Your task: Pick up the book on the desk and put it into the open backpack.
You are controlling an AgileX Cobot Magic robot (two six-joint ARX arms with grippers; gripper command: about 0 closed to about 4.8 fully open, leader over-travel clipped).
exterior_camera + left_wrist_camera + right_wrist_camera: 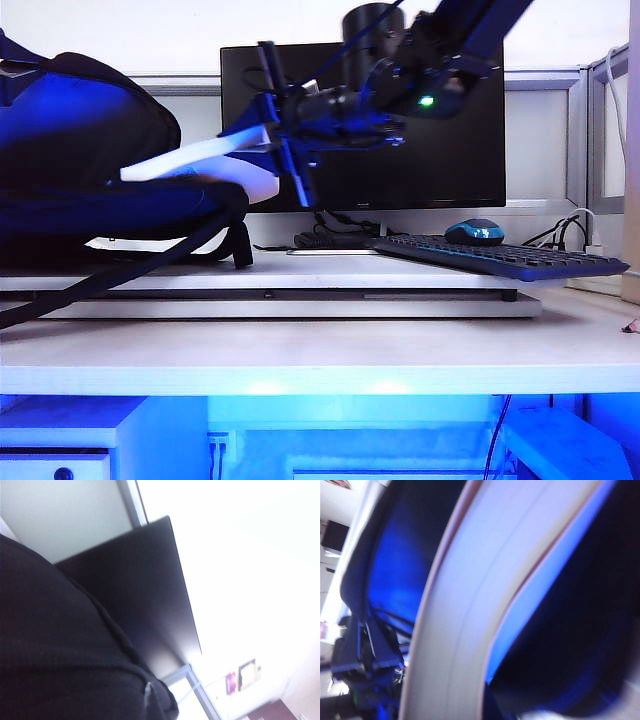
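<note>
- Black and blue fabric fills the left of the exterior view: the backpack (pixel 80 150) lies on its side on the raised white platform board (pixel 400 272), mouth turned toward the middle, one black strap (pixel 120 270) trailing down over the board's front edge toward the desk (pixel 320 355).
- White page edges mark the book (pixel 200 158), held above the board and tilted, its far end already inside the backpack's mouth and its near end higher, in front of the monitor (pixel 420 150).
- Reaching in from the upper right, the right gripper (pixel 275 135) is clamped on the book's near end, its jaws narrow on the thin block of pages.
- From the right wrist view, the book (pixel 470 600) runs as a broad pale band with a thin pinkish cover edge, blurred, with the backpack's bright blue lining (pixel 395 570) on both sides of it.
- From the left wrist view the backpack's black cloth (pixel 55 655), the dark monitor (pixel 135 590) and a bright wall show; the tip of the left gripper's fingers is at the bottom of its picture, and its jaws are closed. I cannot pick it out in the exterior view, nor say whether it pinches any fabric.
- A dark keyboard (pixel 500 258) lies on the right of the platform board, with a blue and black mouse (pixel 475 232) just behind it.
- Pale wood-grain desk surface in front of the board is lit bright.
</note>
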